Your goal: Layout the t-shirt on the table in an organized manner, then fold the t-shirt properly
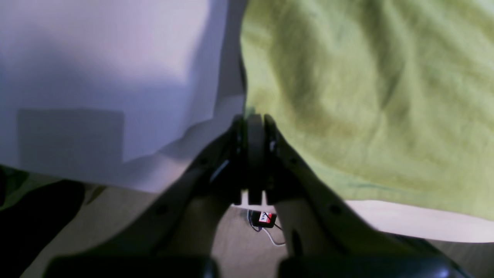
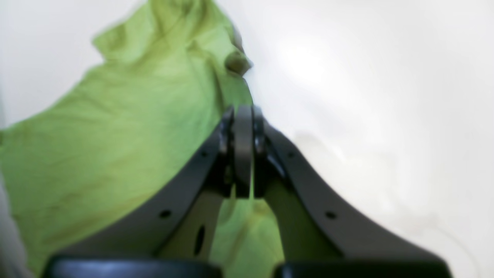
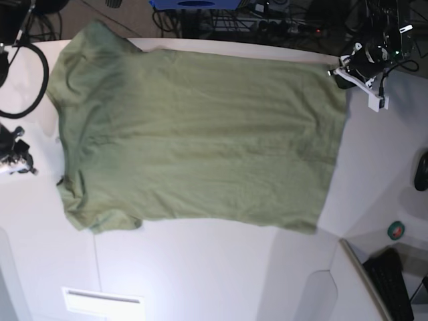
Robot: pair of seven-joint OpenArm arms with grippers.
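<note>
The t-shirt [image 3: 200, 134] lies spread flat on the table [image 3: 221, 274]; the left gripper [image 1: 254, 123] is clenched at its edge near the table rim; the right gripper [image 2: 243, 116] is clenched too, with nothing between its jaws.

Both wrist views are soft and out of focus, the dark gripper [image 1: 254, 131] arms near the lens most blurred. In the left wrist view the counter [image 1: 96, 58] looks dim and violet-tinted, with a square-edged shadow at its lower left. The right wrist view is bright and washed out, with glare on the counter at upper right. The base view is sharper and evenly lit, with a bright reflection near the counter's near edge [image 3: 107, 297] and faint shadows in the t-shirt's [image 3: 200, 134] wrinkles
</note>
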